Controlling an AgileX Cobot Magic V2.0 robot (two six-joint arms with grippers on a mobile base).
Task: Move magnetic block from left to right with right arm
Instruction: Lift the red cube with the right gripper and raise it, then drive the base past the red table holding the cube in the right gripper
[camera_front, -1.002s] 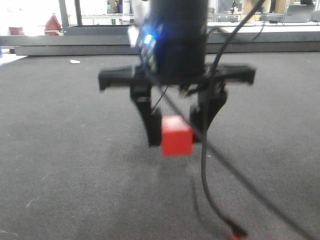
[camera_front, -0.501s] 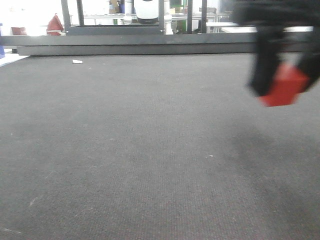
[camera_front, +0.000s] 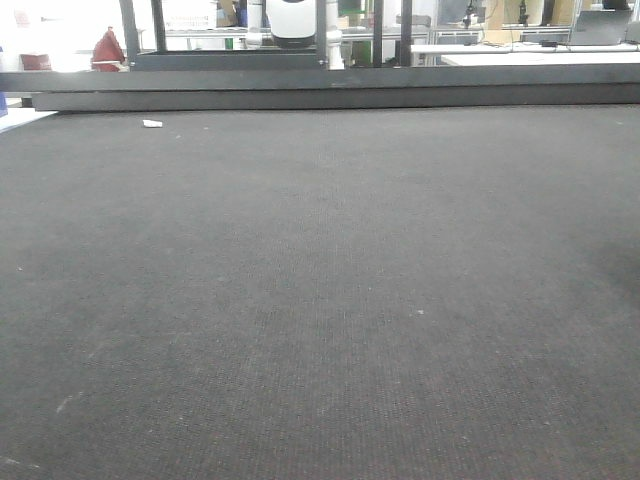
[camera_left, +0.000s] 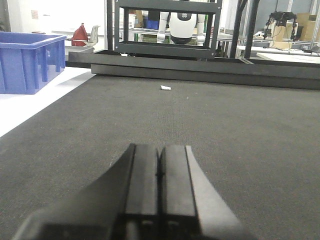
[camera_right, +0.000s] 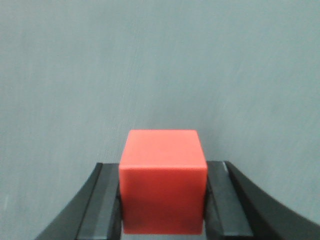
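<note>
The right gripper (camera_right: 162, 197), pinching the block (camera_right: 162, 175), has swung out of the front view — mid-carry, probably — left gripper (camera_left: 160, 172) pressed together.

Dark grey mat (camera_front: 320, 300) covers the work surface. A small white scrap (camera_front: 152, 124) lies near its far left edge, just before a black rail (camera_front: 300, 90). A blue crate (camera_left: 30, 62) stands off the mat's left side
</note>
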